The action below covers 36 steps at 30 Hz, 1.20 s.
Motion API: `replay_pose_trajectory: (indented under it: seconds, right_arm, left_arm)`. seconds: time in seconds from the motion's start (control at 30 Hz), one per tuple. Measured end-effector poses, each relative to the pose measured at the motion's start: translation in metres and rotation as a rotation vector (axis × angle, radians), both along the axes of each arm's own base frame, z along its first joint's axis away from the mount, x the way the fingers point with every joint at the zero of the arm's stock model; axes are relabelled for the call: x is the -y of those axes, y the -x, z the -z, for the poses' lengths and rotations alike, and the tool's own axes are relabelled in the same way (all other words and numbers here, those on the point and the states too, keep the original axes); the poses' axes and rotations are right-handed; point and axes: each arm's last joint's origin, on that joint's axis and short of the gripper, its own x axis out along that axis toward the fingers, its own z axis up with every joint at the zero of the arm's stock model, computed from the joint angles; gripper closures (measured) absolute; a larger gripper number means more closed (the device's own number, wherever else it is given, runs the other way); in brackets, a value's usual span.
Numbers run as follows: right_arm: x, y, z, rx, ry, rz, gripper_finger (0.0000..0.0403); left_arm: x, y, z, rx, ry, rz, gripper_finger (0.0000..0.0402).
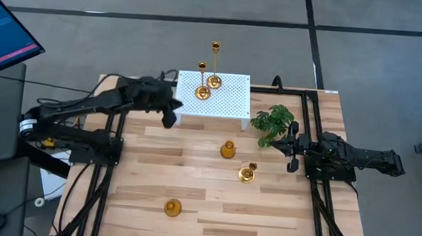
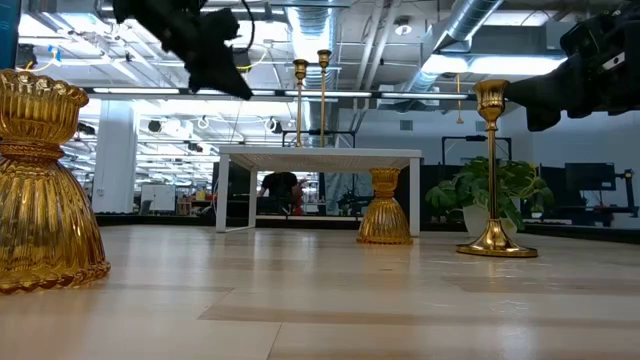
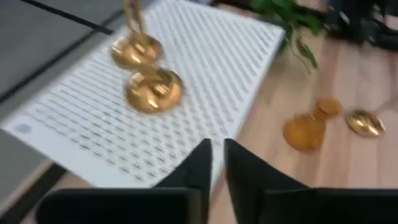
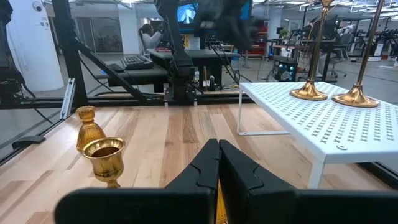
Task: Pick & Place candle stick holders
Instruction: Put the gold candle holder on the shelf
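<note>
From above, the left gripper [image 1: 169,116] hangs by the white perforated stand [image 1: 230,104], which carries two tall gold candle stick holders [image 1: 203,92]; the right gripper [image 1: 292,147] waits beside the plant [image 1: 274,121].

At table height, a ribbed, bulbous holder [image 2: 42,185] is cut off at the frame edge.

Both wrist views show fingers [image 3: 198,167] nearly closed, empty, with only a thin slit between them [image 4: 205,168].

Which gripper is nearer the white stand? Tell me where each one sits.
Left. The left gripper hangs at the white stand's front-left corner, fingers nearly closed and empty. The right gripper rests farther off, beyond the plant, near the table's right edge.
</note>
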Motion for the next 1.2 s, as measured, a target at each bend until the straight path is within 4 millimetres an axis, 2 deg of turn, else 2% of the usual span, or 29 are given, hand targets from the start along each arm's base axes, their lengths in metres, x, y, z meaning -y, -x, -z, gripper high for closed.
replay_pose_trajectory:
  seconds: [0.07,0.13,0.23,0.37,0.43,0.83,1.0,1.2]
  right_arm:
    - [0.0,0.0,0.0,0.001,-0.016,-0.004,0.0403]
    - [-0.001,0.0,0.0,0.001,-0.033,-0.013,0.0403]
    - [-0.003,0.0,0.001,-0.003,-0.04,-0.047,0.0403]
    - [-0.005,0.0,0.001,-0.003,-0.041,-0.07,0.0403]
    - [-0.006,0.0,0.001,-0.004,-0.041,-0.082,0.0403]
    - [-0.011,0.0,0.001,-0.005,0.001,-0.133,0.0403]
    - [-0.015,-0.001,0.003,-0.038,-0.053,-0.19,0.0403]
    - [-0.023,-0.009,0.015,-0.186,-0.048,-0.256,0.0403]
  left_arm:
    - [0.006,-0.005,0.014,-0.01,-0.018,0.066,0.0393]
    - [0.013,-0.008,0.026,-0.008,-0.068,0.152,0.0394]
    - [0.025,-0.008,0.032,0.061,-0.167,0.288,0.0396]
    - [0.044,-0.001,0.04,0.101,-0.267,0.494,0.0397]
    - [0.051,0.005,0.044,0.123,-0.279,0.545,0.0396]
    - [0.063,0.039,0.08,0.206,-0.306,0.579,0.0397]
    - [0.064,0.044,0.092,0.245,-0.307,0.591,0.0397]
    - [0.065,0.044,0.102,0.231,-0.29,0.617,0.0396]
